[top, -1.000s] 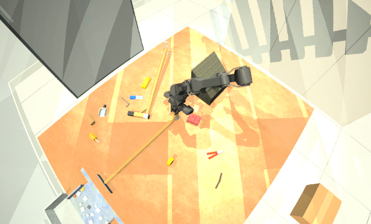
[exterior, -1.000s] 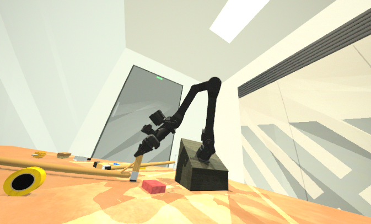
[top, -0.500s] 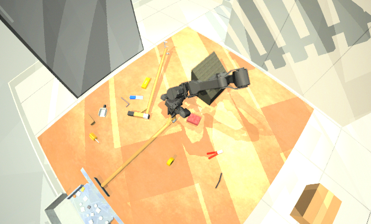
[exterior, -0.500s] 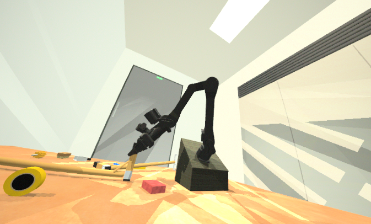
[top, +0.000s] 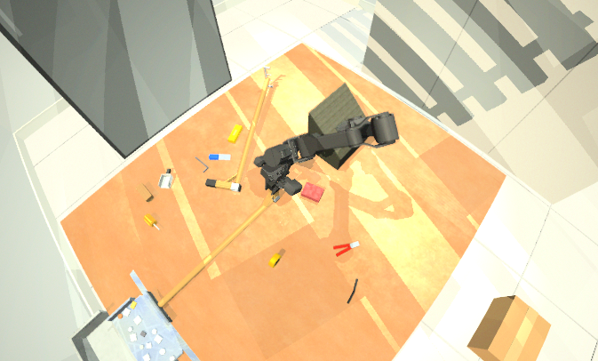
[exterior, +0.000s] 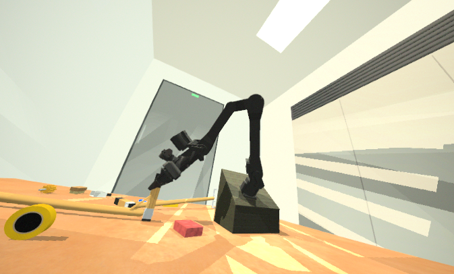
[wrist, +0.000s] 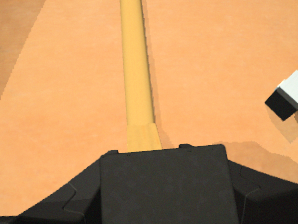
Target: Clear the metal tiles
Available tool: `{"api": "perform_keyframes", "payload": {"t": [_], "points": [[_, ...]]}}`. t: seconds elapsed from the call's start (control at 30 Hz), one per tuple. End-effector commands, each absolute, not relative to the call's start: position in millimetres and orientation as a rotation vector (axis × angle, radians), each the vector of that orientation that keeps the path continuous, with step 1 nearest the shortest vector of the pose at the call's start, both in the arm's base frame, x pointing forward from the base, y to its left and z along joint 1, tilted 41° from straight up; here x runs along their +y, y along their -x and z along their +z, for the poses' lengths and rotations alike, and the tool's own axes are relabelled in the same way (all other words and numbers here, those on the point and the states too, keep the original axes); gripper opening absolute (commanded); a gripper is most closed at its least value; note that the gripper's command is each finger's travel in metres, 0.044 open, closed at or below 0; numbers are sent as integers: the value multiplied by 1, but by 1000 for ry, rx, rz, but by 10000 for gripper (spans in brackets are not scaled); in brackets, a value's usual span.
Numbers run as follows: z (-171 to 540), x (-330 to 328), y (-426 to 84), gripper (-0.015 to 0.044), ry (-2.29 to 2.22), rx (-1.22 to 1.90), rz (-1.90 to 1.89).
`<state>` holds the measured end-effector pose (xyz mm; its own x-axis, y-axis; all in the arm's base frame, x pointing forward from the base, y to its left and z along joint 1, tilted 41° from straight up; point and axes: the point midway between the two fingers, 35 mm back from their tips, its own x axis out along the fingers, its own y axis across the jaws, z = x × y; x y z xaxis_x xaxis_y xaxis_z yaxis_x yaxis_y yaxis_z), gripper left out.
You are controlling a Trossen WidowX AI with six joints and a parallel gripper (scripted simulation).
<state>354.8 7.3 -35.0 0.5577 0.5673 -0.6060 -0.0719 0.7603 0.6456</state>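
The long scraper has a pale wooden handle (top: 220, 249) (exterior: 69, 204) (wrist: 137, 65). Its upright wooden grip (exterior: 152, 199) has a white and black foot low over the table. My gripper (top: 272, 191) (exterior: 154, 187) is shut on this grip; the fingertips are mostly hidden in the wrist view. The dark scraper blade (top: 165, 315) is at the near edge of the steel bench plate (top: 169, 339), on the side away from the catch box; whether it touches the plate is unclear. Several white tiles (top: 157, 339), a dark tile (top: 143, 333) and a yellow tile (top: 133, 304) lie on the plate. The grey catch box (top: 82, 337) adjoins its far end.
A second long-handled tool (top: 252, 127) with metal prongs lies left of the arm. A red block (top: 312, 192) (exterior: 188, 228) is close to the gripper. A yellow tape roll (top: 274, 260) (exterior: 30, 221), red pliers (top: 346, 245) and a black bar (top: 353, 291) lie right of the handle.
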Motion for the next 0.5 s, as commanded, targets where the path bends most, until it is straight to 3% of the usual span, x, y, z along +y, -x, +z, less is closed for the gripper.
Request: {"api": "perform_keyframes", "payload": {"t": [0.0,0.47], "points": [[-35,6,-363,0,-615,905,400],[-35,9,-382,0,-616,902,403]]}}
